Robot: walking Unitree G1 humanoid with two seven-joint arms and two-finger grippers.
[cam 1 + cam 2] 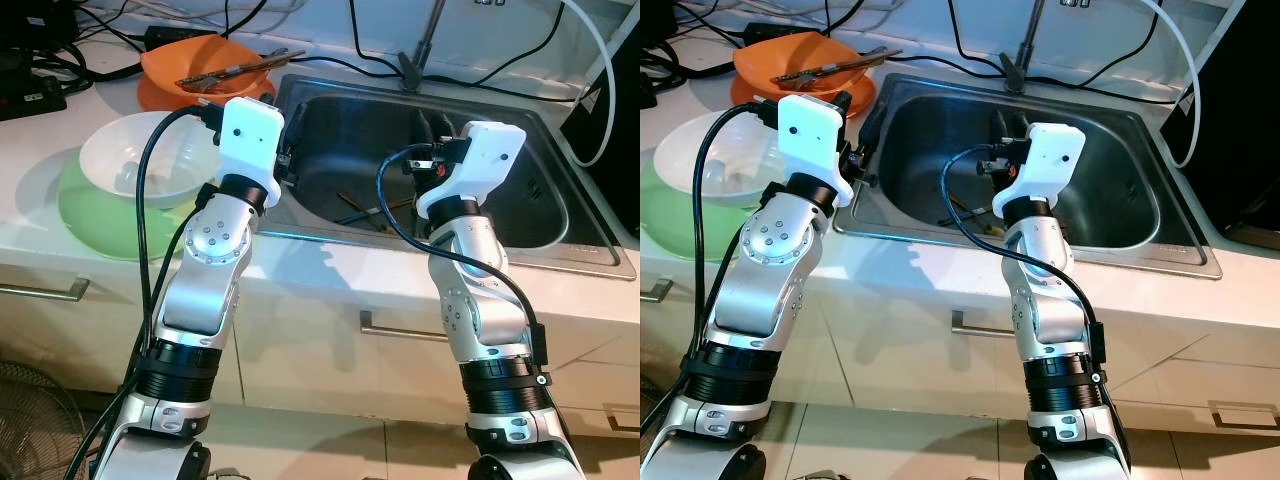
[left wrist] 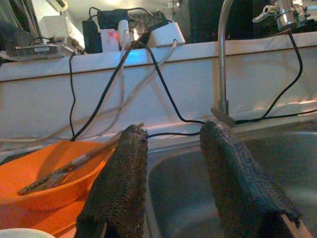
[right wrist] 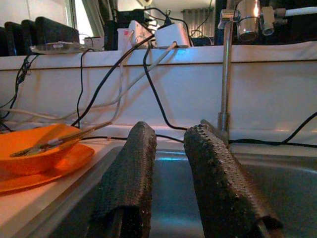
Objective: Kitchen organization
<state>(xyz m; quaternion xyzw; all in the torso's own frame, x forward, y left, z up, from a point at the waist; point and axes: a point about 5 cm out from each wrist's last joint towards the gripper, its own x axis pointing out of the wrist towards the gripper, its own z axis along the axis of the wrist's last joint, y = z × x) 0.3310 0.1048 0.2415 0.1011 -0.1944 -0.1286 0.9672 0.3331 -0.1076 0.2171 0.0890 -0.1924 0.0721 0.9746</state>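
Observation:
A steel sink (image 1: 520, 190) is set in the white counter, with thin sticks (image 1: 362, 208) lying on its bottom. At the back left an orange bowl (image 1: 175, 72) holds a long metal utensil (image 1: 235, 68). Nearer on the left, a white bowl (image 1: 135, 160) rests on a green plate (image 1: 85, 225). My left gripper (image 2: 173, 131) hovers open over the sink's left rim beside the orange bowl (image 2: 39, 173), nothing between its fingers. The right gripper (image 3: 171, 129) is open above the basin, facing the faucet (image 3: 225, 74), also holding nothing.
Black and white cables (image 1: 350, 45) and a power strip (image 3: 168, 33) run along the back ledge. Drawer handles (image 1: 400, 328) line the cabinet front below the counter. A dark appliance (image 1: 610, 110) stands at the right edge. A fan (image 1: 35, 410) sits on the floor, lower left.

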